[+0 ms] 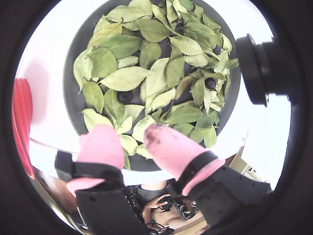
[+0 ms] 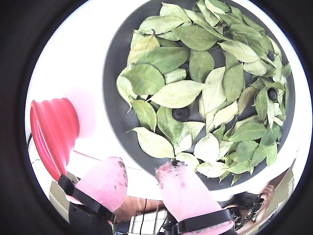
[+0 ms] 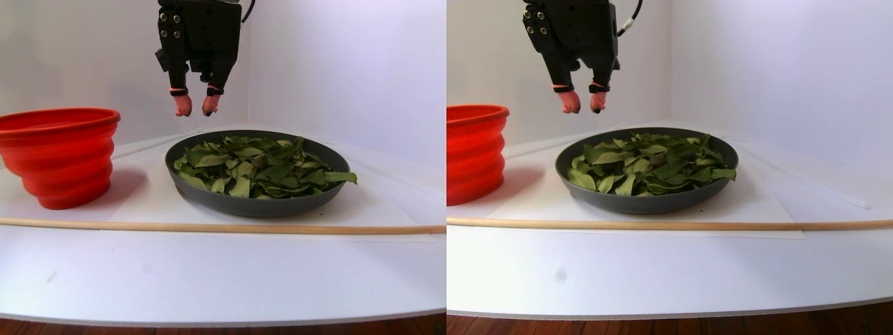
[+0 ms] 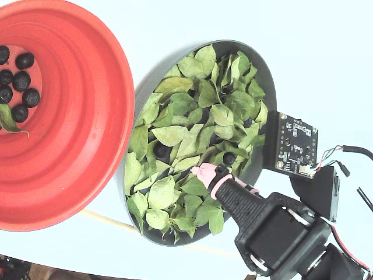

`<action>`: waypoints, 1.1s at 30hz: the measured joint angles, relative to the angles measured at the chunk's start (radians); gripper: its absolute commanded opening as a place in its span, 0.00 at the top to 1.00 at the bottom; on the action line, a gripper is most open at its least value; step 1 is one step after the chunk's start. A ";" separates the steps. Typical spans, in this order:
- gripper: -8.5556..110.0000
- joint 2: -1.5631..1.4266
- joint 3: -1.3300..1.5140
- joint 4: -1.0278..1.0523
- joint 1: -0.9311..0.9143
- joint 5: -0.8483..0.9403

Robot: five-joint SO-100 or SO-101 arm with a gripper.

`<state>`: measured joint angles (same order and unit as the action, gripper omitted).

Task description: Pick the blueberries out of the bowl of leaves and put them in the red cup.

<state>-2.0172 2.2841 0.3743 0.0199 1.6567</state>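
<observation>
I see bright, even light in all views, with the white counter (image 1: 54, 54) blown out. Both wrist views bend fisheye-round inside black vignettes; shadows stay soft.

Bowl (image 4: 265, 70) right of red cup (image 4: 87, 146)

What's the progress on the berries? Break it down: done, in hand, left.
Done: about six blueberries lie in the red cup, along with one stray leaf.

In hand: nothing. The gripper hangs empty above the bowl, fingers slightly apart.

Left: at least three berries show among the leaves, such as one in the fixed view and one in a wrist view. Leaves may hide more.
</observation>
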 measured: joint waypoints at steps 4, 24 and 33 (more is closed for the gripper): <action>0.82 0.000 0.008 -0.025 -0.035 0.031; 0.80 0.147 0.014 -0.156 -0.094 0.109; 0.80 0.209 0.014 -0.196 -0.086 0.123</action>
<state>-1.8086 2.2979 0.1779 -0.0660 1.7794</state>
